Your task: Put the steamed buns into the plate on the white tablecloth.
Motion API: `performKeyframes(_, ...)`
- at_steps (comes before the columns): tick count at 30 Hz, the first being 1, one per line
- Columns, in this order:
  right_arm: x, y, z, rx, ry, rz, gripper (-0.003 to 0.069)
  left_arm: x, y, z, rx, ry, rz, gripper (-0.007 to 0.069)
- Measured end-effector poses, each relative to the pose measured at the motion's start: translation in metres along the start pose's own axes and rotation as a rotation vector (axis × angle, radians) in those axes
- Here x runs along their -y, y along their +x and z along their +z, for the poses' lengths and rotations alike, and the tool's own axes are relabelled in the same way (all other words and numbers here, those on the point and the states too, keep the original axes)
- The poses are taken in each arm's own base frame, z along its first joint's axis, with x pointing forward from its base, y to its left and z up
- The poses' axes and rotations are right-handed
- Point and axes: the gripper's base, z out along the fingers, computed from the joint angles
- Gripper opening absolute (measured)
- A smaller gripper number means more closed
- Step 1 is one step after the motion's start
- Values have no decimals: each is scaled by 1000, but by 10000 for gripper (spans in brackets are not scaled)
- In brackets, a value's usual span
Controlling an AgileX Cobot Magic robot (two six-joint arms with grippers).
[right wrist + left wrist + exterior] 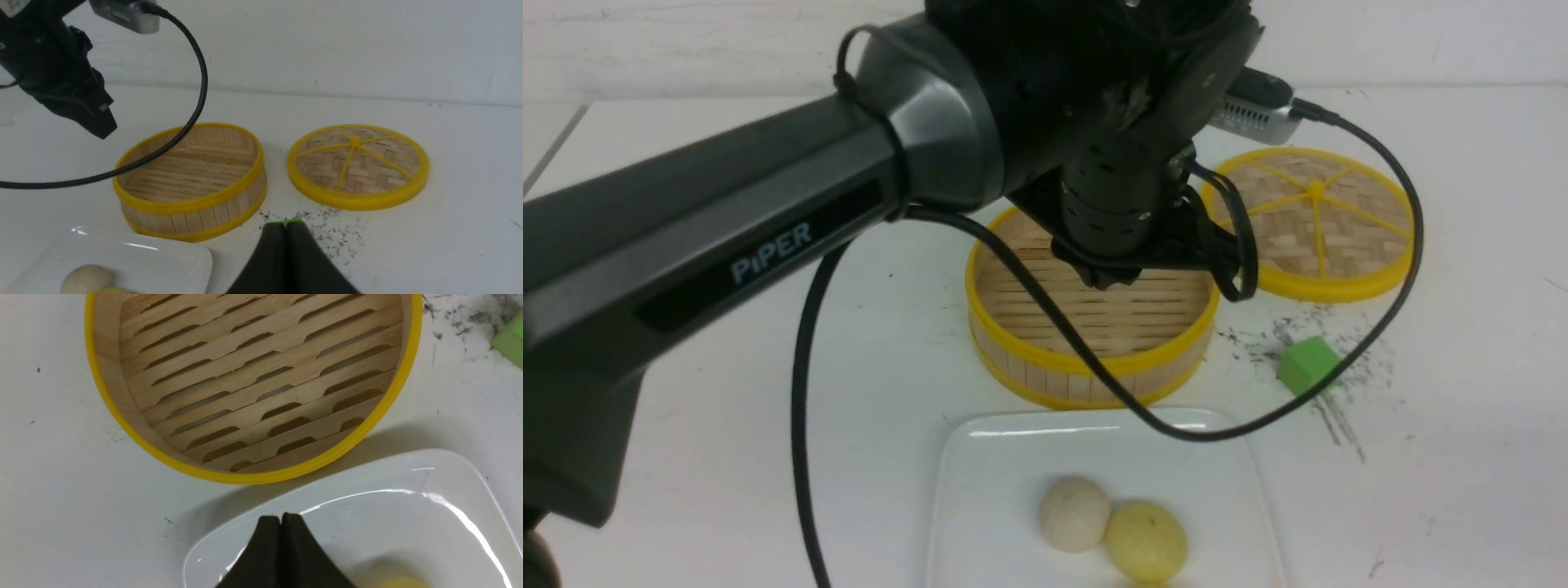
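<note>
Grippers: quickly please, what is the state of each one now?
Left gripper: closed, holding nothing.
Right gripper: closed, holding nothing; the green cube lies beyond its tips.

A robot lab bench: a black PIPER-marked arm [768,253] fills the frame's left, above a scribbled white tablecloth [1462,425] and bare wall [686,41].

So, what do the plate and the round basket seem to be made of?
The plate: likely glazed ceramic, perhaps melamine; glossy white with sharp light reflections. The basket: bamboo or light wood slats, matte, visible grain, with yellow rims that look like plastic.
</note>
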Motion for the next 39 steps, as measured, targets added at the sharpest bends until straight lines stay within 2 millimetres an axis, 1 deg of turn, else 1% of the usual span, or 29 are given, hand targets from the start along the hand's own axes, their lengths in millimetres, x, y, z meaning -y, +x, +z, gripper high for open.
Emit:
performKeyframes(20,0,-1,0,8,-1,-2,-6,-1,0,0,4,-7,3,23)
performKeyframes(23,0,2,2,-1,0,-3,-5,-1,-1,0,6,-11,4,27)
performKeyframes(28,-1,17,10,-28,-21,19,0,-1,-1,0,7,-13,5,34)
performKeyframes(29,-3,27,13,-42,-44,56,1,-1,-1,0,7,-13,5,35)
performKeyframes(30,-3,28,14,-44,-47,60,1,-1,-1,0,7,-13,5,35)
performKeyframes(32,-3,45,19,-71,-44,110,1,-1,-1,0,7,-13,5,37)
performKeyframes(33,-3,46,20,-73,-41,113,1,-1,-1,0,7,-13,5,37)
performKeyframes(34,-2,55,23,-96,-9,136,3,-1,-1,0,7,-13,5,37)
performKeyframes(36,1,65,27,-118,51,160,3,-1,-1,0,7,-13,5,39)
performKeyframes(38,5,73,29,-132,112,173,5,1,0,-1,14,-20,16,41)
performKeyframes(39,5,74,29,-131,123,175,5,1,0,-1,16,-23,19,41)
